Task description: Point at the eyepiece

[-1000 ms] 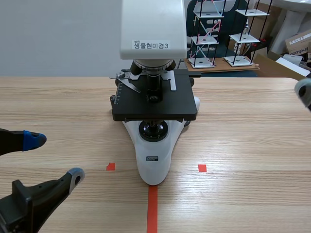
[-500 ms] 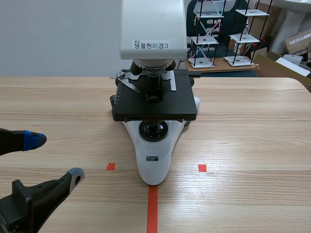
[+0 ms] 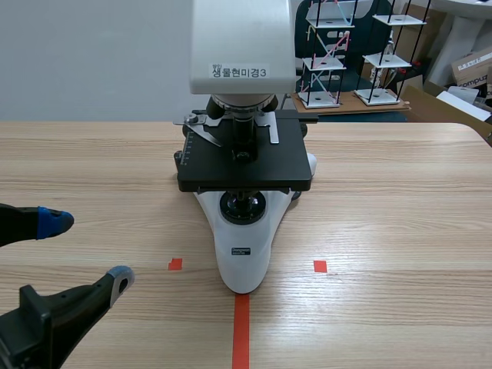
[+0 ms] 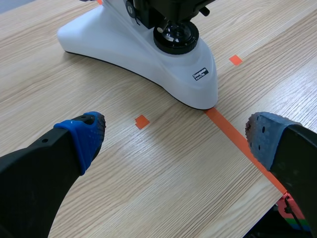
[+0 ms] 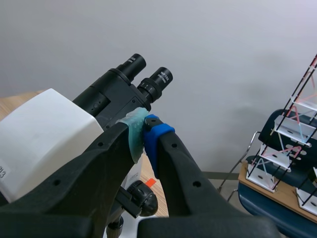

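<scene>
We have our right gripper closed on nothing, pads together, its tip aimed just short of the nearer eyepiece, with the second eyepiece beside that, farther off. We judge the pointing still under way, with the gripper not yet at a hold. We count two eyepieces on one microscope, whose base lies ahead of our wide-open left gripper.

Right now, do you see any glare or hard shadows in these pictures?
Scene view: even light, only soft shadow on the table close around the microscope. Left wrist view: a mild sheen on its white base, no harsh glare. Right wrist view: the dark eyepieces stand out against an evenly lit wall, past the shut right gripper.
</scene>
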